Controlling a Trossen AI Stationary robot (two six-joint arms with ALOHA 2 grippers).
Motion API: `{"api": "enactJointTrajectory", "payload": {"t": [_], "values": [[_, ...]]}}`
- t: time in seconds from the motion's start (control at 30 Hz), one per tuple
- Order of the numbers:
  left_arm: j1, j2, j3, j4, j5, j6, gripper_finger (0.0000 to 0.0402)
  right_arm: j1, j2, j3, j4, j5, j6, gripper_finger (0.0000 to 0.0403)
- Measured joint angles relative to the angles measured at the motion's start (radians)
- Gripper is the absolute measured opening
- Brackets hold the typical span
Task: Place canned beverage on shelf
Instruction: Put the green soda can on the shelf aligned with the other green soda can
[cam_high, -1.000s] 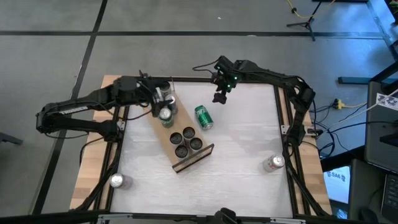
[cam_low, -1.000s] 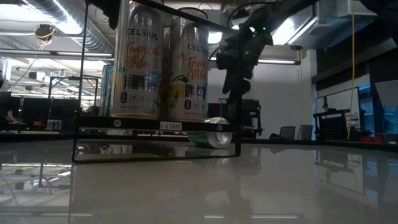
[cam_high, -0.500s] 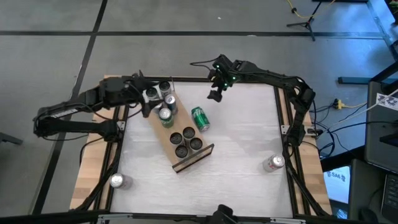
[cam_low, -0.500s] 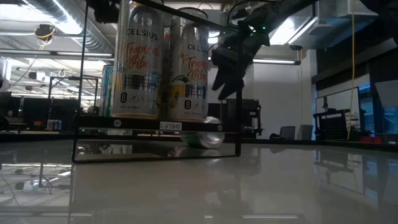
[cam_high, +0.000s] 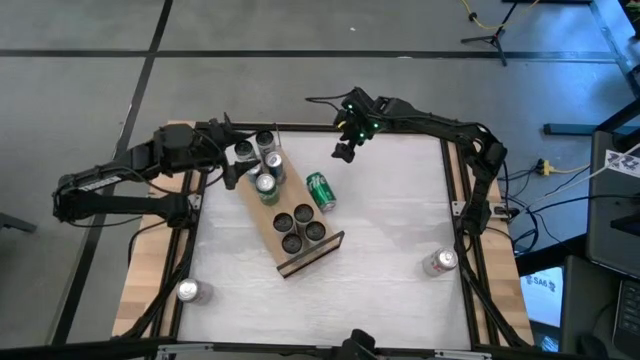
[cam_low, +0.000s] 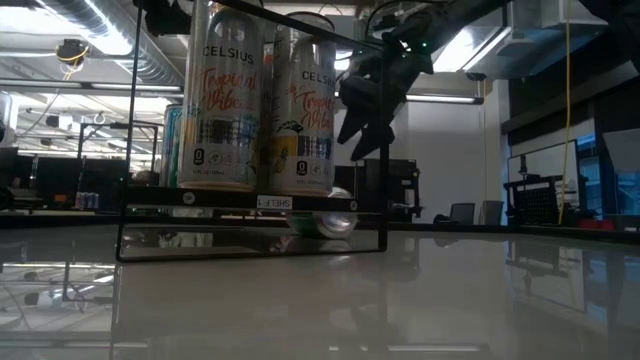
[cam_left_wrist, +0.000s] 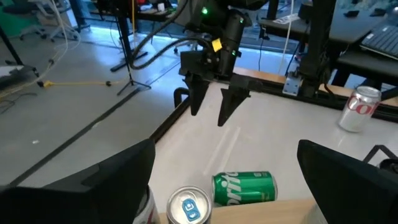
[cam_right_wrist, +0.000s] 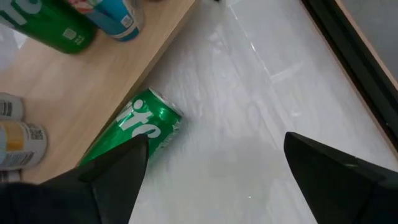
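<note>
The shelf (cam_high: 322, 250) is a light-wood board lying slantwise on the white table, with several cans standing upright on it (cam_high: 266, 185). A green canned beverage (cam_high: 320, 192) lies on its side on the table against the shelf's far-right long edge (cam_right_wrist: 138, 134). My right gripper (cam_high: 345, 152) hangs open above the table just beyond that can, fingers slanting down (cam_right_wrist: 216, 138). My left gripper (cam_high: 232, 160) is open and level at the shelf's far-left end, next to the cans there (cam_left_wrist: 225, 146). Neither gripper touches anything.
A red-and-silver can (cam_high: 440, 262) stands near the table's right edge and a silver can (cam_high: 188, 291) at the near left corner. A dark frame rims the table (cam_high: 455, 190). White tabletop lies bare right of the shelf (cam_high: 390, 220).
My left gripper has drawn back from above the shelf's far cans toward the table's left edge, still open. My right gripper has tipped a little while staying where it was. The green can has rolled slightly toward the shelf.
</note>
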Motion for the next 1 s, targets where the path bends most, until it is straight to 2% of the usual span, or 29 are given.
{"api": "enactJointTrajectory", "payload": {"t": [0.27, 0.5, 0.73, 1.0], "values": [[0.000, 0.001, 0.000, 0.000, 0.000, -0.086, 0.0383, 0.004, 0.000, 0.000, -0.023, -0.001, 0.118, 0.0367], [0.000, 0.001, 0.000, 0.000, 0.000, -0.095, 0.0383, 0.079, 0.000, 0.000, -0.076, 0.010, 0.203, 0.0367], [0.000, 0.001, 0.000, 0.001, 0.000, -0.095, 0.0383, 0.189, 0.039, 0.001, -0.035, 0.187, 0.261, 0.0367], [-0.001, 0.001, 0.000, 0.000, 0.000, -0.095, 0.0383, 0.219, 0.108, 0.001, 0.018, 0.158, 0.407, 0.0367]]}}
